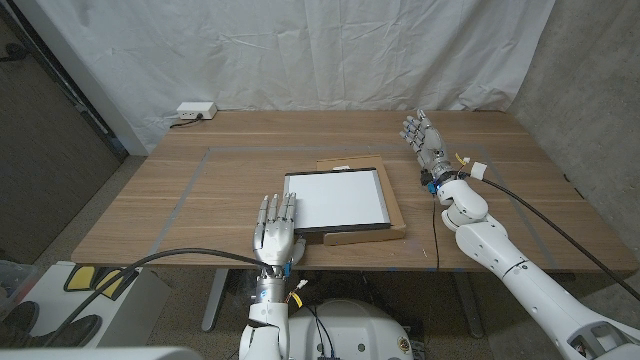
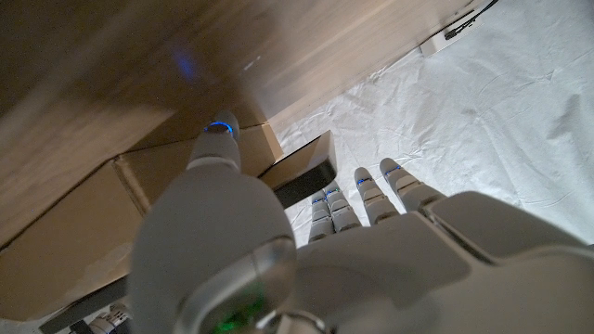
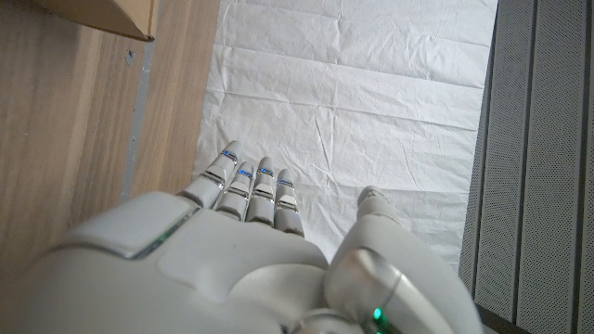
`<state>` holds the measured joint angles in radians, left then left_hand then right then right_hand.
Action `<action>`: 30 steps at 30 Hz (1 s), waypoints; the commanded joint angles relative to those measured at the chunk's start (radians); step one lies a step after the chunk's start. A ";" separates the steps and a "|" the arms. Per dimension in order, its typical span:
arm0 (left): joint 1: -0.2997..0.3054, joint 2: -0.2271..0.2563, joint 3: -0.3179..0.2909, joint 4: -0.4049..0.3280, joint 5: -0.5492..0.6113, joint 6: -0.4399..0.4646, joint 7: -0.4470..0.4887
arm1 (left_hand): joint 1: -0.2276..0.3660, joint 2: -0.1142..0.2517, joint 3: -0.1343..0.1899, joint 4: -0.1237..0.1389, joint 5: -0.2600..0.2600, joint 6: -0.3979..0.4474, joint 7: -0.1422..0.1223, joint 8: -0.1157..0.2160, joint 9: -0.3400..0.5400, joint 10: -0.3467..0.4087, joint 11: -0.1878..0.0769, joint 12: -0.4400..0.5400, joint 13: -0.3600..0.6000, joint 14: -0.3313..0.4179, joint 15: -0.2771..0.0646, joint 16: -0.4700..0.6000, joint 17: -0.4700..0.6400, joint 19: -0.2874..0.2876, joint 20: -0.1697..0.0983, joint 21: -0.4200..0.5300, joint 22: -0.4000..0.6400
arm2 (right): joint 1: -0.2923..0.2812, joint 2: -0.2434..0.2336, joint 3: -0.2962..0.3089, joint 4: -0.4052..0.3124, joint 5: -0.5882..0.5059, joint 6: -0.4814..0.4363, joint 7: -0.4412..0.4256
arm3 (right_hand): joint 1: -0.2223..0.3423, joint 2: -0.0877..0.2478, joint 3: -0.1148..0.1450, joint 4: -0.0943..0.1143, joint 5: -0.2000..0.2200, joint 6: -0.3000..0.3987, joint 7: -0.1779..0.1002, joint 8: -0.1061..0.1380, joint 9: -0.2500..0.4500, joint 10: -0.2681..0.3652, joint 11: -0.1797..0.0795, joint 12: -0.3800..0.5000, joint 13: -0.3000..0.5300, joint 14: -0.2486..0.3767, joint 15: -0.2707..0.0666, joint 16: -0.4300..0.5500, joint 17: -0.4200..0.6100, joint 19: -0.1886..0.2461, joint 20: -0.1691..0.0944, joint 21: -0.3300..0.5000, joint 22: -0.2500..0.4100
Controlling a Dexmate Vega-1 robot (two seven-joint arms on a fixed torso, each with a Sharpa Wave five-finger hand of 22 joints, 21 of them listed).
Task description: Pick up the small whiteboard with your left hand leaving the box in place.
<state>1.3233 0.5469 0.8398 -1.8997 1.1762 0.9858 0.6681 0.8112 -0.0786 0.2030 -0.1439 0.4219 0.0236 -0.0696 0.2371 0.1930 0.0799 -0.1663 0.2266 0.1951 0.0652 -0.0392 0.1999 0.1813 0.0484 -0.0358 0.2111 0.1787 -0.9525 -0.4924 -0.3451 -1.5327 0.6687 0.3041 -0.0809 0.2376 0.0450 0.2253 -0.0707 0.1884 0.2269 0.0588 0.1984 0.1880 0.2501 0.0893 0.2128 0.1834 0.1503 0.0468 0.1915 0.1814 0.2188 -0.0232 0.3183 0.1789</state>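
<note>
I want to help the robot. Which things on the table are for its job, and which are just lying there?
For the job:
small whiteboard
cardboard box under it, which stays put
left hand, open beside the whiteboard

Just there:
right hand, open, away from the box
white power strip at the table's far edge

A wooden table (image 1: 200, 190) spans the head view; faint grey tape lines (image 1: 190, 185) mark a rectangle on its top; at about eleven o'clock, near the far edge, a white power strip (image 1: 194, 111) lies with a cable running off toward nine o'clock; a creased white sheet (image 1: 300, 50) hangs behind the table at twelve o'clock; a dark panel (image 1: 50, 150) stands at nine o'clock; a grey wall (image 1: 590, 90) rises at three o'clock.
</note>
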 commanded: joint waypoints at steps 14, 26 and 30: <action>-0.045 -0.012 0.034 0.038 -0.084 0.004 0.093 | 0.045 0.029 0.020 0.002 0.001 0.047 -0.007 0.013 0.003 0.049 -0.008 0.008 0.002 0.033 -0.068 0.005 0.003 0.016 -0.075 0.002 0.002 | 0.000 0.008 0.005 0.032 0.014 0.021 0.022 | 0.013 -0.007 0.001 -0.008 0.004 0.006 -0.006 0.000 0.004 0.013 -0.002 0.004 0.003 0.013 -0.001 -0.001 0.003 0.014 0.003 -0.007 0.004; -0.061 -0.035 0.038 0.070 -0.130 -0.007 0.167 | 0.051 0.097 0.040 0.027 -0.014 0.102 -0.013 0.026 0.003 0.103 -0.010 0.015 0.002 0.061 -0.074 0.009 0.007 0.039 -0.086 0.007 0.003 | 0.002 0.007 0.011 0.044 0.022 0.029 0.034 | 0.014 -0.009 0.000 -0.010 0.004 0.006 -0.007 -0.001 0.004 0.014 -0.001 0.004 0.003 0.014 -0.002 -0.001 0.003 0.015 0.003 -0.010 0.004; -0.066 -0.041 0.042 0.078 -0.140 -0.004 0.183 | 0.050 0.119 0.047 0.034 -0.020 0.117 -0.015 0.029 0.002 0.112 -0.013 0.015 0.002 0.060 -0.076 0.006 0.008 0.041 -0.090 0.006 0.003 | 0.003 0.006 0.013 0.047 0.023 0.033 0.038 | 0.013 -0.010 -0.001 -0.011 0.004 0.005 -0.006 -0.001 0.004 0.013 -0.003 0.003 0.003 0.020 -0.002 0.001 0.003 0.017 0.003 -0.011 0.005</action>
<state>1.2727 0.5221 0.8725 -1.8449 1.0698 0.9843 0.8018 0.8598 0.0264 0.2431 -0.1173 0.4060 0.1276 -0.0808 0.2594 0.1929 0.1803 -0.1803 0.2352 0.1954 0.1180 -0.0403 0.2040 0.1841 0.0840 -0.0359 0.2111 0.1788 -0.9523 -0.4850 -0.3375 -1.4958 0.6866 0.3276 -0.0541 0.2427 0.0398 0.2237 -0.0772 0.1884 0.2305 0.0552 0.1985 0.1880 0.2537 0.0856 0.2128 0.1834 0.1574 0.0429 0.1915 0.1816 0.2242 -0.0178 0.3136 0.1789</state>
